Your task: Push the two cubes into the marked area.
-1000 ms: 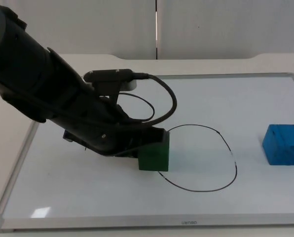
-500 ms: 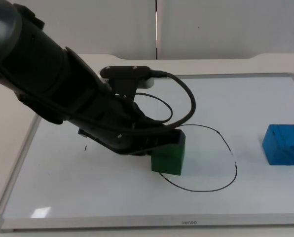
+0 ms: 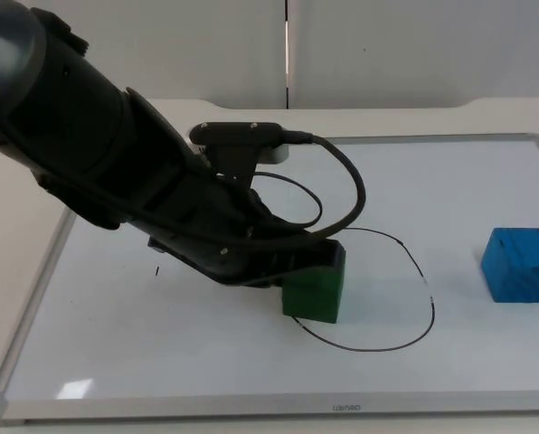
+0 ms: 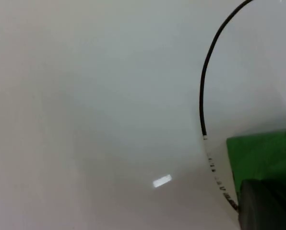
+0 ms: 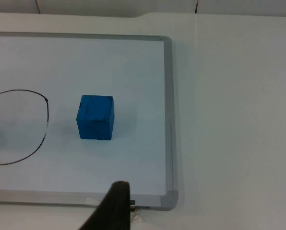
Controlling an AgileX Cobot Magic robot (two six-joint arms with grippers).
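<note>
A whiteboard with a grey metal frame lies flat on the white table, and a black marker outline, a rough oval, is drawn near its middle. The green cube sits at the oval's left side, straddling the line, with most of its body already inside the outline. The left arm reaches down across the board from the upper left, and the left claw is pressed against the cube's upper left side, its black body overlapping the cube's top edge. Whether this claw's jaws are spread or closed cannot be told, since the arm covers them from above. In the left wrist view the green cube lies just beyond the dark fingertip, beside the curved black line.

The blue cube stands well apart to the right of the oval, fully outside it, near the board's right edge. The right wrist view looks down on this blue cube from some way off, with the oval's right end beside it and the board's frame corner close to the right claw's fingertip. The right claw waits off the board's right side; its jaw state cannot be told.
</note>
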